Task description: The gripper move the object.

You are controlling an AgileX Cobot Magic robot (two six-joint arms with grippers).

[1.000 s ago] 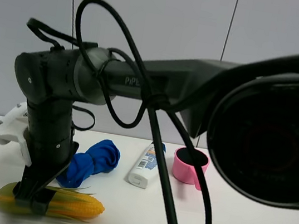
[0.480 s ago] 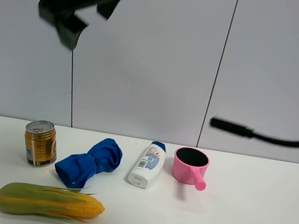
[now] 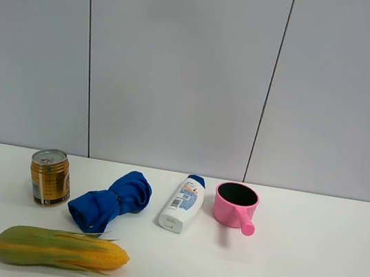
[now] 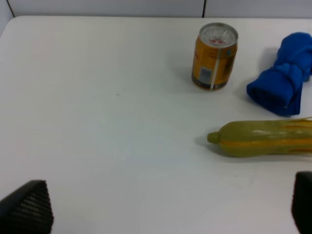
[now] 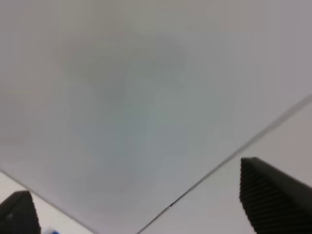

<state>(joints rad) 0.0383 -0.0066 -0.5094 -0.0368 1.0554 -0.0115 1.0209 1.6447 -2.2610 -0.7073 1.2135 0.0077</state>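
Where the white table (image 3: pixel 305 268) comes nearest the high camera, on its left part, one ear of corn (image 3: pixel 57 250) lies flat on its side. Its stalk end points left and yellow kernels show toward the right end. It lies free, apart from the other things.

Behind it, in a row from left to right, are four things:
- one gold drink can (image 3: pixel 49 177), standing upright
- one bunched blue cloth (image 3: pixel 109 200), close behind the corn
- one white shampoo bottle (image 3: pixel 182 203), lying down
- one pink cup (image 3: pixel 236 206) with a short handle

The left gripper (image 4: pixel 165 209) is spread wide, holding nothing between its two black fingertips (image 4: pixel 27 210), and is clear of the corn's stalk end. The right gripper (image 5: pixel 146 204) is likewise spread and empty, facing a grey wall panel (image 5: pixel 122 97).
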